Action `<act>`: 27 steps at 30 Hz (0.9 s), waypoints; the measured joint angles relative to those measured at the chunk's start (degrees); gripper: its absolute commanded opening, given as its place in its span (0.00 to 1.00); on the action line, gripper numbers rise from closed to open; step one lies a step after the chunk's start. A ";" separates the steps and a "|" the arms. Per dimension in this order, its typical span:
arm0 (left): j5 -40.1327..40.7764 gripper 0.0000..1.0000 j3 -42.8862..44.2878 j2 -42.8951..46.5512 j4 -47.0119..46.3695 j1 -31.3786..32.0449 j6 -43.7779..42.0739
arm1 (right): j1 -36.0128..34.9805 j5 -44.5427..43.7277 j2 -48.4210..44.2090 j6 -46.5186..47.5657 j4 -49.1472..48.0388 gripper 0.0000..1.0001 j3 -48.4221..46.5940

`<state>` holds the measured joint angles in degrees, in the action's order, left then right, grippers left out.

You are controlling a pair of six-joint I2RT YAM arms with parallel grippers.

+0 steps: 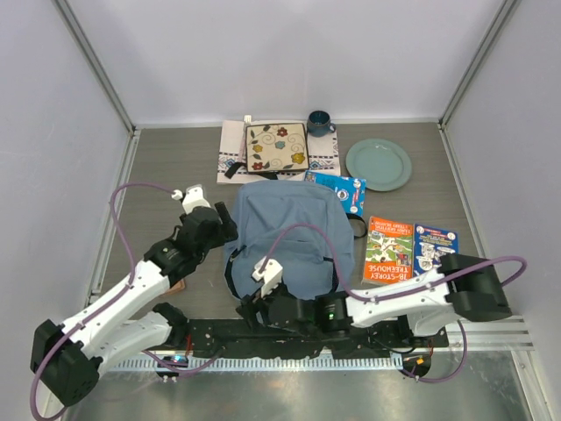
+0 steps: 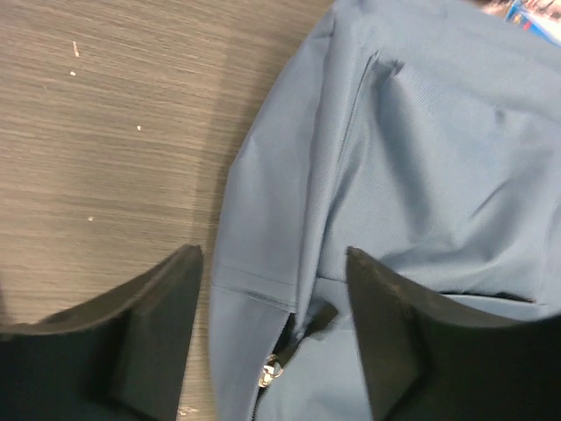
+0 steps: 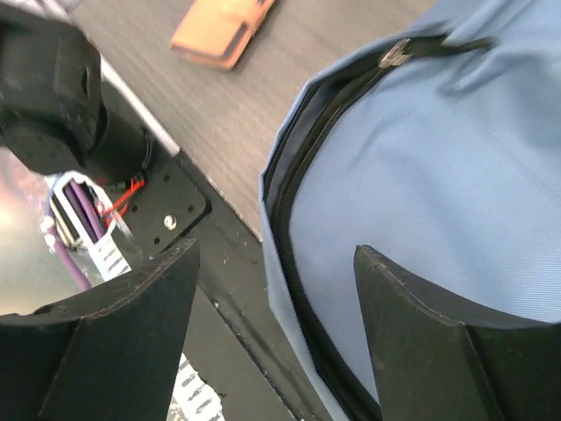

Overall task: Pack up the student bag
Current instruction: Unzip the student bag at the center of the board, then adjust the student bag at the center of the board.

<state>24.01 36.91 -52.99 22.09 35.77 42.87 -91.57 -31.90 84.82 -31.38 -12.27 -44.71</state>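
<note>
The light-blue student bag lies flat in the middle of the table. My left gripper is at its left edge. In the left wrist view this gripper stands open, its jaws straddling a fold of the bag, with the metal zipper pull just below between them. My right gripper is at the bag's near left corner. It is open too, with the bag's dark zipper line running between the jaws. Neither gripper holds anything.
An orange book, a blue book and a blue packet lie right of the bag. A teal plate, a dark mug and a flowered square plate on a white mat sit behind. A tan wallet lies left.
</note>
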 measured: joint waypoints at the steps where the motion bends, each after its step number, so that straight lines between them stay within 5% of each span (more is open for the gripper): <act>1: -0.02 0.85 0.00 1.03 0.07 -0.07 0.39 | -0.04 -1.46 -2.08 0.33 1.75 0.79 -0.11; 8: -0.87 0.96 0.00 6.78 0.76 -0.17 2.21 | 8.13 -11.43 -20.44 -1.92 11.93 0.82 -1.09; 13: -4.02 0.97 0.00 5.55 0.96 -0.17 3.39 | 26.71 -11.78 -29.53 -11.47 24.85 0.85 0.24; 19: -9.01 0.97 -0.04 -2.08 0.79 -0.17 3.45 | 48.48 1.64 -30.29 -17.22 32.96 0.86 8.90; 27: -11.85 0.98 -0.39 -9.92 0.55 -0.17 3.43 | 57.86 19.50 -22.93 -18.53 32.65 0.84 15.65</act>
<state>12.16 36.51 -62.92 22.63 35.59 46.30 -33.71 -12.40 61.89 -49.91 20.38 -29.06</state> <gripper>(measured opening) 0.991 0.851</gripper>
